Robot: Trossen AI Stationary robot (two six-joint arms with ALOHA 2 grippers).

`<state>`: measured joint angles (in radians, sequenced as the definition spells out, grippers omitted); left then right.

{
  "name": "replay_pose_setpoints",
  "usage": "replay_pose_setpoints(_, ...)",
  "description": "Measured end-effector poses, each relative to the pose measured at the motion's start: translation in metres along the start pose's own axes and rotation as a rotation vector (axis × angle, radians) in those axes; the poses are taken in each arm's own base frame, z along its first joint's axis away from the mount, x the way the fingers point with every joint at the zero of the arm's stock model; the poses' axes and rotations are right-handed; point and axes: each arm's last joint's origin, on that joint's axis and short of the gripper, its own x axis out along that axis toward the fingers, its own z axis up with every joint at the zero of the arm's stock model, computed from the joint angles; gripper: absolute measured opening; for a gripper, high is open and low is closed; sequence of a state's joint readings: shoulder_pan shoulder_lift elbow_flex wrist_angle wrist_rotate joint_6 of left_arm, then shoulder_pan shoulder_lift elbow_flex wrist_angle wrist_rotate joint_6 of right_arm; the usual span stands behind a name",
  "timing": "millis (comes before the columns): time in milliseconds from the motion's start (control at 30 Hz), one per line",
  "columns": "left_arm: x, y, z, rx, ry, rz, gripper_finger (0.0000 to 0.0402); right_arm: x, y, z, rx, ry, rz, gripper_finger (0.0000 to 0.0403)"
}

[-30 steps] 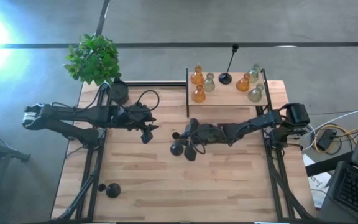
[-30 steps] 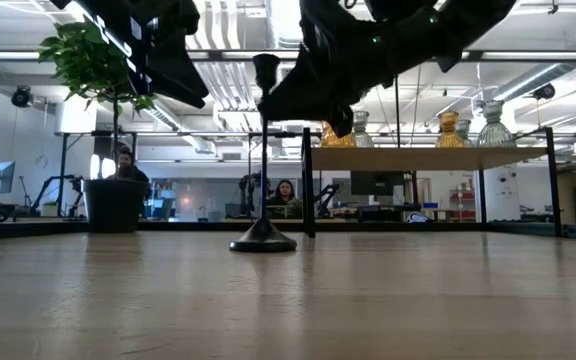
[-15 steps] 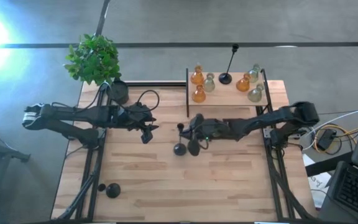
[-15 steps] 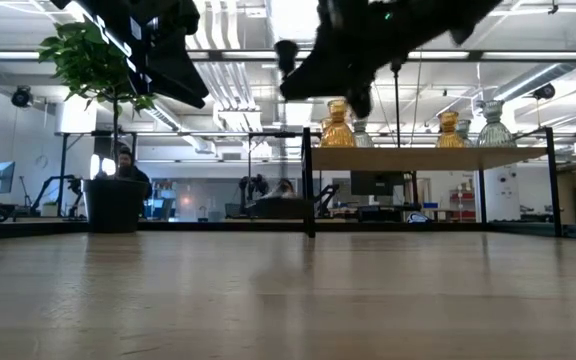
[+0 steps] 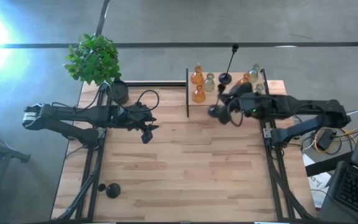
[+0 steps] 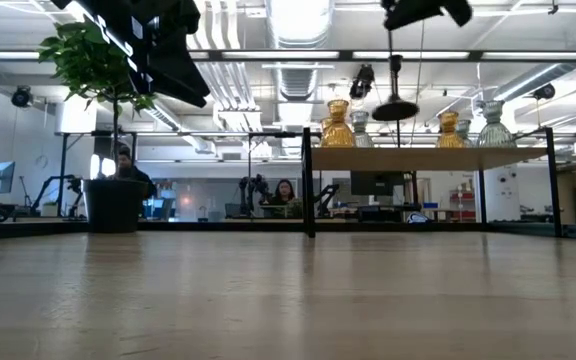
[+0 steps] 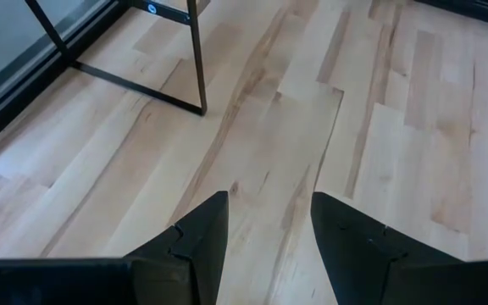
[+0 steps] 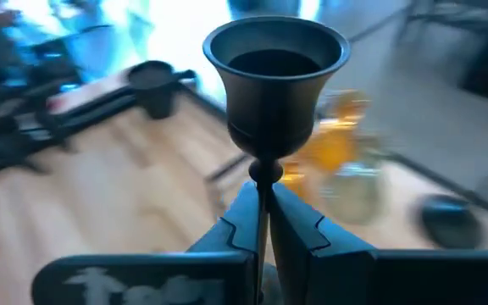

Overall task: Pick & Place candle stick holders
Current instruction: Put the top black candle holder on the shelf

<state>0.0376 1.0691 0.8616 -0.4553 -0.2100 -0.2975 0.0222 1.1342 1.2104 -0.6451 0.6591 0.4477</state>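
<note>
A black holder [image 8: 274, 85] is gripped at its thin stem by the right end effector [image 8: 263, 222], whose fingers are closed tight on the stem just below the cup; in the right wrist view the cup is seen upright above the fingertips. In the high view this end effector [image 5: 225, 104] is held at the front edge of the raised shelf [image 5: 229, 99], at about 1 o'clock from the counter's middle, with the holder's round base [image 5: 214, 111] showing just beside it toward 8 o'clock. In the low view the base [image 6: 395, 108] is seen hanging in the air above the shelf, while the arm above it is cut off by the frame's upper edge. On the shelf stand amber holders [image 5: 197, 76] and pale glass holders [image 5: 209, 83], partly hidden by the right arm on the 3 o'clock side; another black holder [image 5: 226, 76] stands at the shelf's back edge. One more black holder [image 5: 112, 190] stands on the counter [image 5: 179, 174] at about 7 o'clock. The left end effector [image 7: 268, 233] hovers over bare wood at about 10 o'clock, fingers apart and holding nothing. A plant [image 5: 94, 59] stands at the 11 o'clock corner. People in the room behind are too small to make out.
</note>
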Motion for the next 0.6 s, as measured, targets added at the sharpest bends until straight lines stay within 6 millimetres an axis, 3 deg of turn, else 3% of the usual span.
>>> replay_pose_setpoints(300,0.0,0.0,0.001,0.004,-0.01,-0.003,0.0174,-0.007,-0.05,-0.003,0.077,-0.055,-0.175,0.0008)
replay_pose_setpoints(600,0.0,0.0,0.003,-0.001,-0.037,0.015,0.0174,0.011,-0.08,-0.019,0.105,-0.085,-0.224,0.0008)
